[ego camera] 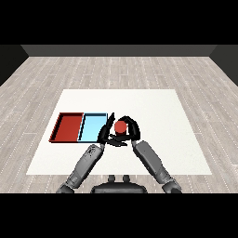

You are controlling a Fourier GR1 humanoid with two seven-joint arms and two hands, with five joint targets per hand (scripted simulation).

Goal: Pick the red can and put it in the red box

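Right hand (130,130) curled round the red can (120,126); left hand (106,131) open alongside. Next we carry it leftward to the red tray (68,127).

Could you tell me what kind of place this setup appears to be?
Probably a bare test room for tabletop sorting: a white table on grey plank flooring, dark walls behind, with only a red tray, a light blue tray and a red can held in the right hand.
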